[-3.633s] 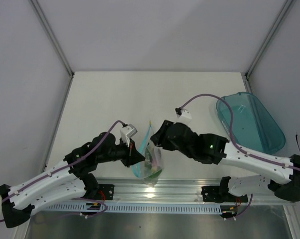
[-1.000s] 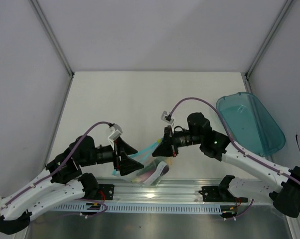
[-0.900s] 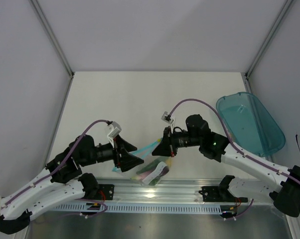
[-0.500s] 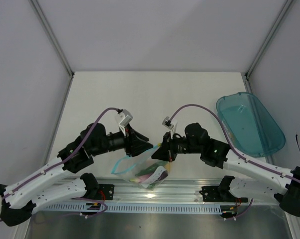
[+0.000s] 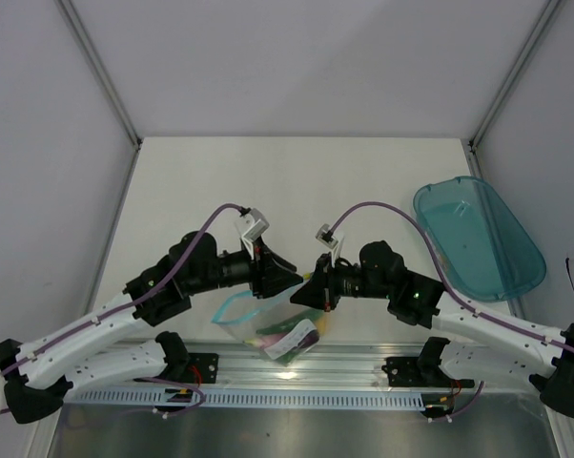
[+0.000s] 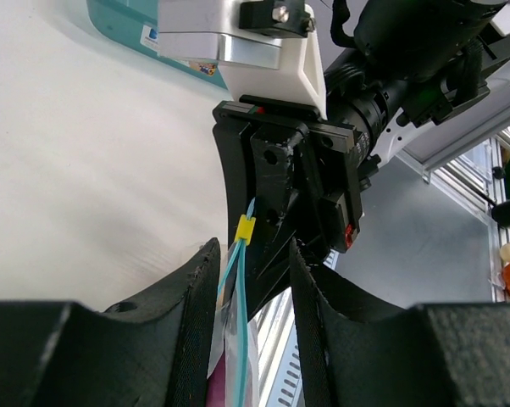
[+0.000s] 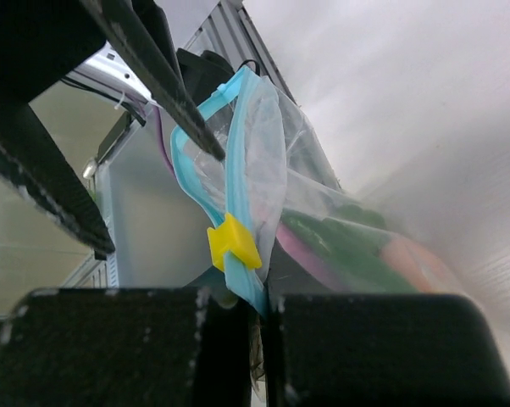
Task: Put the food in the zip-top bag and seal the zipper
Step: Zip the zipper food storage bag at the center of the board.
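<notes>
Overhead: food [image 5: 289, 337] in bag [image 5: 241, 320] too small to tell apart. Left wrist: zipper [image 6: 237, 339] cut by bottom edge. Right wrist: right pincer [image 7: 265, 331] hides bag's base.

free: far table [image 5: 297, 181] | obstacles: tray [image 5: 478, 234] far right, bag [image 5: 277, 334] near centre

my overhead camera sits high above and behind me, looking down over the whole table [image 5: 268, 181], with the zip-top bag [image 5: 268, 322] small near the frame's lower middle. my left wrist camera looks past the bag from close range, facing my right arm [image 6: 407, 51] just beyond it. my right wrist camera looks back from the bag's other side, very close. both wrist views share the bag's yellow slider [image 6: 246, 230].
</notes>
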{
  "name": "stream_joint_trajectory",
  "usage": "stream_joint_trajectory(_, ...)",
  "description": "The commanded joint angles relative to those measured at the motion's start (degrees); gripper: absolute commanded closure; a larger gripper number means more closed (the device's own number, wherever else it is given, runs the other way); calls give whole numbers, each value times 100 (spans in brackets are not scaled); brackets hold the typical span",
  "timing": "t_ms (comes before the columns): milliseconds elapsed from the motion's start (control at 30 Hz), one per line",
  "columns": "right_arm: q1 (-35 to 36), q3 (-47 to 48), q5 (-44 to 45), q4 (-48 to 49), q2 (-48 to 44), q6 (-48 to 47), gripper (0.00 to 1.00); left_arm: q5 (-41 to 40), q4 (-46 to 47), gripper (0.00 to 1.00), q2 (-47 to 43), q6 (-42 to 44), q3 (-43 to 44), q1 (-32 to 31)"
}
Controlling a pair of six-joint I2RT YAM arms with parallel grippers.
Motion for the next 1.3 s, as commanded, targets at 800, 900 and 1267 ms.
stream_joint_trajectory(800, 192, 51, -121, 702, 46, 241, 100, -325, 142, 83, 408, 217, 273, -290)
stream_joint_trajectory(900, 192, 60, -103, 667, 46, 214, 100, -106, 212, 82, 399, 226, 238, -290)
stream_joint_trajectory(1267, 183, 7, 292, 509, -165, 170, 100, 404, 186, 99, 373, 103, 185, -290)
